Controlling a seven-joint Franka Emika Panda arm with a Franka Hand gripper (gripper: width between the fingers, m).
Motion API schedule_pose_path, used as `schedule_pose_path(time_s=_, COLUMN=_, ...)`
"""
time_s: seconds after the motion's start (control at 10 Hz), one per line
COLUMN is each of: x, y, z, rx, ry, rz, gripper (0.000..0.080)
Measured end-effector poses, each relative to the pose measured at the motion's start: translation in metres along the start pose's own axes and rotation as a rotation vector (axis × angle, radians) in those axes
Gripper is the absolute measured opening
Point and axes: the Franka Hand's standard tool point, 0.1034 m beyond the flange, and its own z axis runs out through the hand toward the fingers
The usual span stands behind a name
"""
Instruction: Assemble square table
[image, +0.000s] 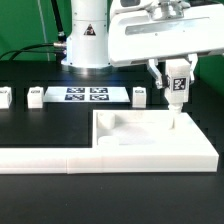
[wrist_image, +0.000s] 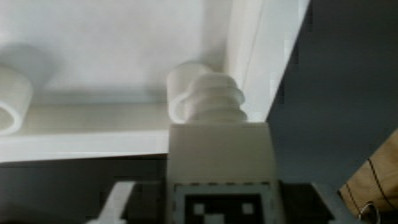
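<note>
Carrying everything: the black table (image: 40, 125) fills the exterior view from edge to edge.
Arm: the white arm (image: 88, 40) stands at the upper centre of the frame, and its wrist reaches across the upper right.
L-shaped rail: the long white L-shaped rail (image: 40, 157) lies along the lower part of the frame, against the front of the tabletop.
Tabletop: the white square tabletop (image: 110, 120) (wrist_image: 107, 40) lies flat at the lower right with its raised rim up.
Marker board: the marker board (image: 88, 95) lies flat at mid-frame, in front of the arm's base.
Gripper: the gripper (image: 177, 82) hangs over the tabletop's far right corner, its fingers clamped on the held leg.
Held leg: the held leg (image: 175, 102) (wrist_image: 217, 150) is upright with its tag facing the exterior camera. In the wrist view its ridged tip points at the inside corner by the rim. Contact with the tray cannot be told.
Loose legs: the far-left leg (image: 4, 97) and second leg (image: 35, 96) sit on the exterior view's left of the marker board. The third leg (image: 139, 95) sits just on its right.
</note>
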Motion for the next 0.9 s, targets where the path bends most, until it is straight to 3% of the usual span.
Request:
schedule_pose_path(time_s=0.5, x=0.004, y=0.006, z=0.006, rx=-0.005, ry=0.002, rz=-0.047, gripper=0.0287)
schedule_pose_path(time_s=0.9, x=0.029, y=0.01, z=0.026, rx=-0.002, ry=0.021, rz=-0.063, gripper=0.0287)
